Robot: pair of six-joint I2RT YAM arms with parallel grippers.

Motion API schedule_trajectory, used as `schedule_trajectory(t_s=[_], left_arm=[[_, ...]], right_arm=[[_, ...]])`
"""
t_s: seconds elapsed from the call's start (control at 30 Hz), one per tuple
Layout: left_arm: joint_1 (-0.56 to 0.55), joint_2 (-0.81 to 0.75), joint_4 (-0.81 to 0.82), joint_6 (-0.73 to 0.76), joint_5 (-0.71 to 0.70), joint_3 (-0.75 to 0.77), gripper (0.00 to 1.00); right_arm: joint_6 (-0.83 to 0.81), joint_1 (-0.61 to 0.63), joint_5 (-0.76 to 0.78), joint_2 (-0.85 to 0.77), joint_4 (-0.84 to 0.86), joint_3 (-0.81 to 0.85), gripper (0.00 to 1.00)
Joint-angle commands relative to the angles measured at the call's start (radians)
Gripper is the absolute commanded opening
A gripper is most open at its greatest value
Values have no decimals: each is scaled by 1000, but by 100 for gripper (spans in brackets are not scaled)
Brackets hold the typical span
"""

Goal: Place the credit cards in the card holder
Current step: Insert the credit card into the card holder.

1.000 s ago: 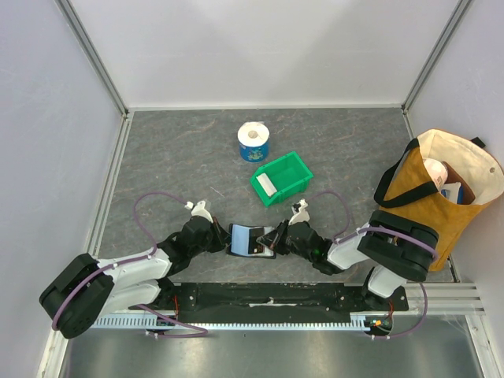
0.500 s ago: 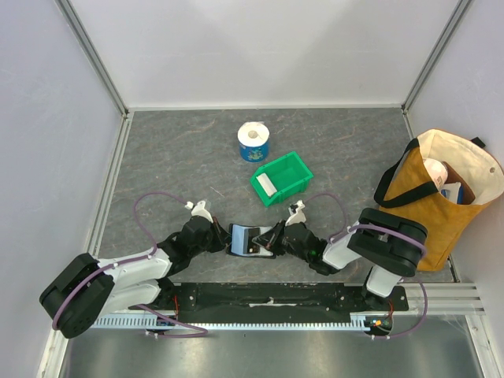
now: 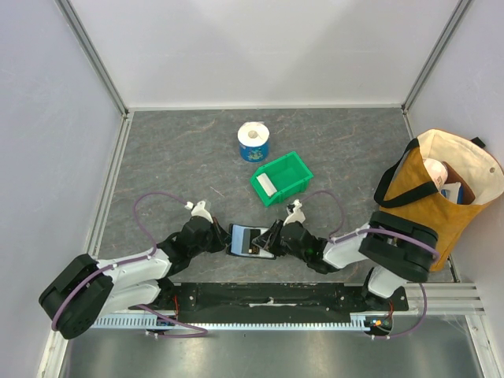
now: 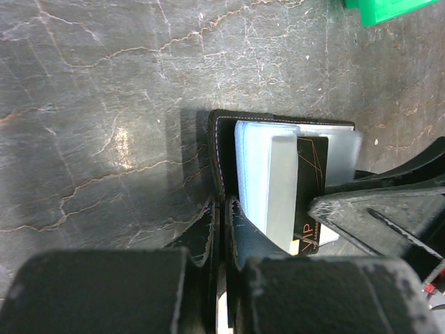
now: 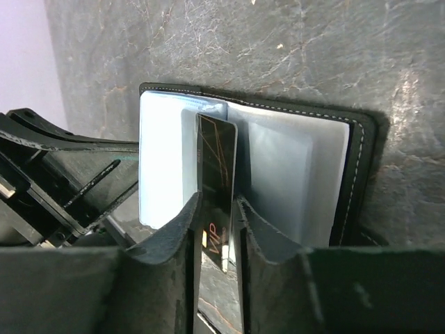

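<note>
The black card holder (image 3: 246,239) lies open on the table between my two grippers, its bluish pockets (image 5: 292,167) facing up. My left gripper (image 4: 224,207) is shut on the edge of the holder's black cover (image 4: 221,146). A black credit card (image 5: 217,153) marked VIP stands with its far end in a middle pocket. Its near end sits between the fingers of my right gripper (image 5: 217,209), which stand slightly apart around it. The same card (image 4: 311,174) shows in the left wrist view. A white credit card (image 3: 268,186) lies in the green bin.
The green bin (image 3: 290,172) sits just behind the holder, with a blue-and-white paper roll (image 3: 253,142) farther back. A brown and cream tote bag (image 3: 441,189) stands at the right wall. Metal rails edge the table on the left and right.
My right gripper's fingers have parted a little from the black card, and that arm has edged toward the holder. The left gripper and the holder have not moved.
</note>
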Motion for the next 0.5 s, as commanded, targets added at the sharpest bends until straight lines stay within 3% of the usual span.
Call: schedule_trajectory(t_s=[0.0, 0.13, 0.47], left_arm=[[-5, -19, -111, 21, -49, -22, 2], [-3, -41, -122, 27, -47, -19, 2], [-3, -30, -113, 33, -37, -19, 2]], right_arm=[[-111, 10, 116, -108, -306, 57, 36], [-134, 10, 104, -113, -302, 69, 42], [-163, 10, -12, 1, -230, 146, 42]])
